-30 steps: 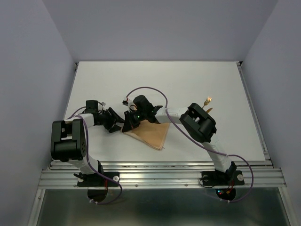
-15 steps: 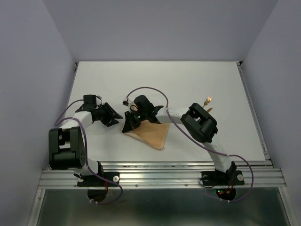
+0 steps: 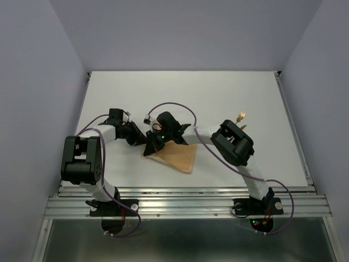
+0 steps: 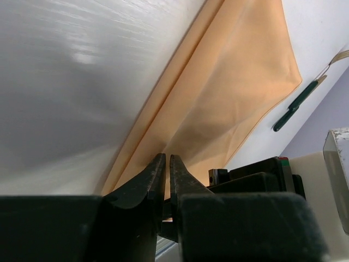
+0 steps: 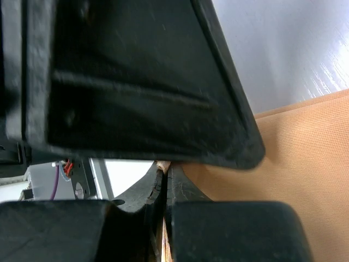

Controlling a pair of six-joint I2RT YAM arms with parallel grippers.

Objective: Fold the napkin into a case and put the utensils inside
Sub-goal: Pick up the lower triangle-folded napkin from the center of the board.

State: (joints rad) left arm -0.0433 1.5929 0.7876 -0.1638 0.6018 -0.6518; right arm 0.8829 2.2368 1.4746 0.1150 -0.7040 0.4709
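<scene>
Where the cloth's left corner comes to a point, my left gripper [image 4: 167, 162] sits low over the table [image 3: 218, 93]. Its fingers are nearly together with only a thin slit between them. The folded edge of the napkin [image 3: 177, 155] runs right up to the tips, but I cannot tell whether any cloth is nipped there. Just to the right, close against it, my right gripper [image 5: 164, 173] is clenched, and a sliver of peach shows between its fingers, so I judge it has the napkin by that same corner. The napkin lies flat near the front middle of the table as a doubled, roughly triangular shape (not a narrow pocket yet), spreading to the right of both grippers. I expect it to handle as thin, light, limp cloth. It will sag from wherever I lift it, the layers may slide on each other, and a pinch in the middle would only bunch it. The place to take hold is a corner or a hem, catching both layers together and drawing them low across the table. Further right, well apart from the cloth, the utensils [image 3: 240, 117] lie beside my right arm, with one gold head showing. They look slim and hard, probably slippery on the smooth top, and best pinched across the handle.
</scene>
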